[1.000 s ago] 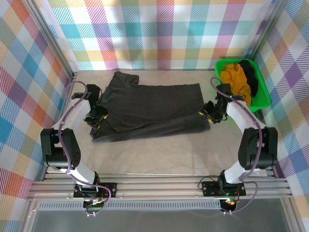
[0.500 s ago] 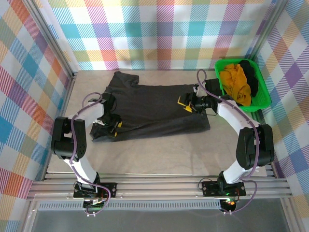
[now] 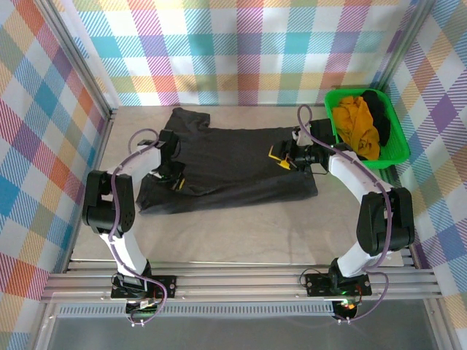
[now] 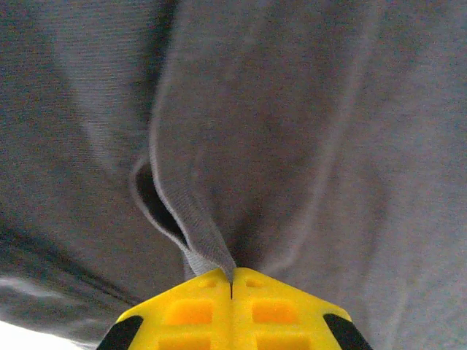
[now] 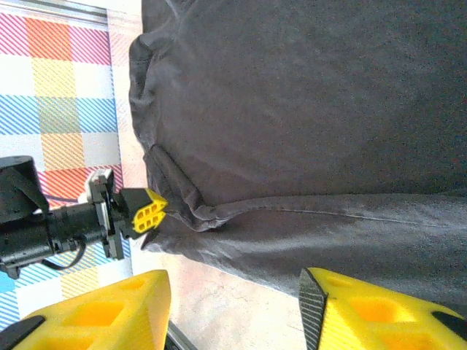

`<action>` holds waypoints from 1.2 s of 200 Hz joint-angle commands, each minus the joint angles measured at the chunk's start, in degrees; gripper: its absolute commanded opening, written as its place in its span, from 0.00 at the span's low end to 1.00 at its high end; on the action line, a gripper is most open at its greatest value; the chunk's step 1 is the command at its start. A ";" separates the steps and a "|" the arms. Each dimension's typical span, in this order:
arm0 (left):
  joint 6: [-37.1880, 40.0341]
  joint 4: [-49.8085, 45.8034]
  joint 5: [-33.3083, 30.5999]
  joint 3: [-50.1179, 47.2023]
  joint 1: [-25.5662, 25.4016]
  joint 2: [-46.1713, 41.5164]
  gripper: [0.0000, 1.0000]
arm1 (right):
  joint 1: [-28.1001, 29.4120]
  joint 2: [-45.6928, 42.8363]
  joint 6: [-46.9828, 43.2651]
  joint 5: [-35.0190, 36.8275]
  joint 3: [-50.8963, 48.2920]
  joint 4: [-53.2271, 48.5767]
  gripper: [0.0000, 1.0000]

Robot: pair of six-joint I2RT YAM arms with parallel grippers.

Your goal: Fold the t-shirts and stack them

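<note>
Beige table inside a cell of pastel plaid walls. An aluminium rail runs along the near edge. A green basket sits at the far right corner, with a mustard-yellow t-shirt and a black t-shirt bunched inside.

Since half a second ago, the left gripper has crept slightly farther from the near edge, over the cloth's left part. The right gripper has not moved (a second ago it was at the shirt's right edge).

The charcoal t-shirt lies spread wide mid-table. Its far-left sleeve is rumpled, and a long fold line runs along its near side.

Left jaws are pressed together, pinching a raised ridge of that fabric. Right jaws are spread with nothing between them, above the shirt's right part.
</note>
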 commanded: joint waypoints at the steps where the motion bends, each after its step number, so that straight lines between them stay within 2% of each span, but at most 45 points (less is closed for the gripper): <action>1: 5.59 -3.41 -2.23 6.85 -1.98 3.67 0.00 | -0.21 -0.22 -0.43 1.26 -0.20 -1.77 0.48; 47: 17.20 -13.76 -6.61 28.50 -5.20 17.30 0.00 | -0.21 -0.71 0.24 2.48 -0.86 -2.81 0.47; 101: 24.87 -17.39 -7.85 41.71 -7.92 27.38 0.00 | -0.30 -2.32 0.07 2.80 -2.56 -3.90 0.47; 147: 29.03 -20.13 -9.81 43.69 -10.21 29.72 0.00 | -0.33 -2.52 0.12 2.99 -3.46 -4.40 0.47; 169: 30.63 -19.36 -12.02 43.65 -10.45 29.41 0.00 | -0.39 -2.02 0.11 5.62 -3.24 -6.76 0.46; 181: 31.77 -17.91 -13.92 43.37 -10.72 28.15 0.18 | -0.70 -1.89 0.57 7.87 -3.28 -8.00 0.45; 189: 32.92 -15.58 -14.51 42.60 -11.00 26.28 0.37 | -1.04 -1.77 1.08 9.16 -3.44 -8.76 0.44; 198: 33.78 -13.39 -16.38 41.35 -11.57 23.73 0.47 | -1.56 -1.57 1.94 11.01 -3.76 -9.55 0.43; 206: 34.07 -12.43 -18.02 40.22 -11.89 21.28 0.51 | -2.18 -1.34 2.86 12.72 -4.10 -10.18 0.41; 223: 31.71 -11.58 -19.98 34.38 -11.93 14.58 0.52 | -4.18 -0.01 4.47 14.16 -4.65 -10.69 0.37; 240: 25.85 -11.48 -17.72 24.71 -10.65 7.64 0.46 | -4.82 2.60 3.97 16.79 -2.70 -13.27 0.32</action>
